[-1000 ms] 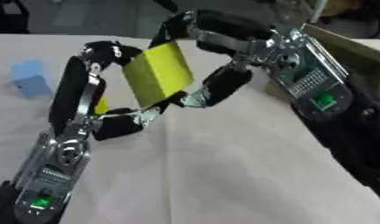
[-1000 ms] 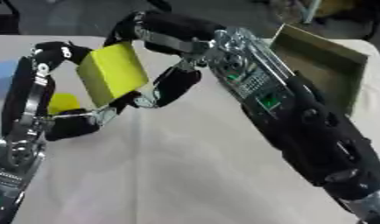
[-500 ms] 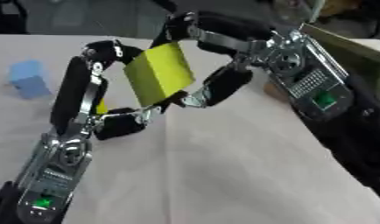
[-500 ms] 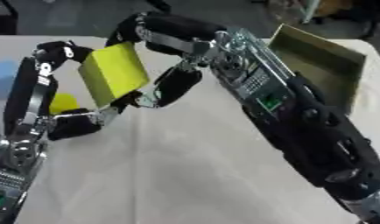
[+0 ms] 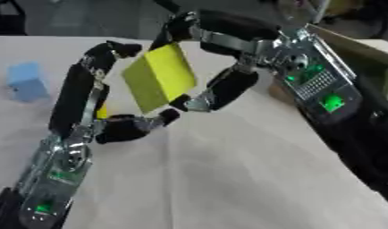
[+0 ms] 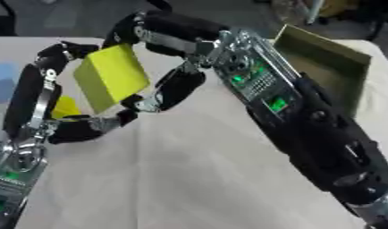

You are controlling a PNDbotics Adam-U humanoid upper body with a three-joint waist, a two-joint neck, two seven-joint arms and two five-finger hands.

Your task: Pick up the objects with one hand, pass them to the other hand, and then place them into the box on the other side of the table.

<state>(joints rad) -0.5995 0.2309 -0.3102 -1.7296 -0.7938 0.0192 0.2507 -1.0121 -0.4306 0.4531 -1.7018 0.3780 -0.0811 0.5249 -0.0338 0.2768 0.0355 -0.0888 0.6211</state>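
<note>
Only the right hand still pinches the yellow block.

Both head views look forward and down, on both hands — the right eye view sits slightly rightward.

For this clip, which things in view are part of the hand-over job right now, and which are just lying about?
In the job:
- yellow block, held by the right hand
- left hand
- right hand
- box on the right side of the table

Lying about:
- blue block at the left of the table
- small yellow thing behind the left hand
</note>
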